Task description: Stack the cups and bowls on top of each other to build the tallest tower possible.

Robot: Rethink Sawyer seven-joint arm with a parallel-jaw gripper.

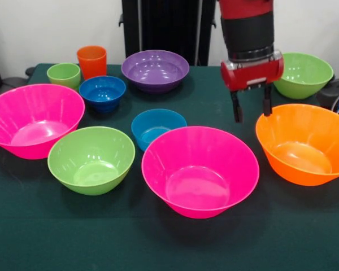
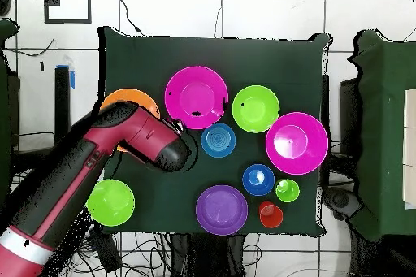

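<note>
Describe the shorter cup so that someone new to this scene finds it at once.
Start at the purple bowl at the table's far edge in the front view, then go left past the orange cup. The green cup stands beside it, upright and empty. It is the smallest green thing here, shorter than its orange neighbour.

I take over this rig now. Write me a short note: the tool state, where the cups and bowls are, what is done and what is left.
Tool: open, empty, hanging above the cloth between the near pink bowl and the orange bowl.
Bowls: all separate on the table. Other pink bowl, green bowl beside it, second green bowl at the back, purple bowl, two blue bowls.
Cups: orange cup and light-green cup, upright at the back.
Done: nothing stacked.
Left: the whole tower.
</note>
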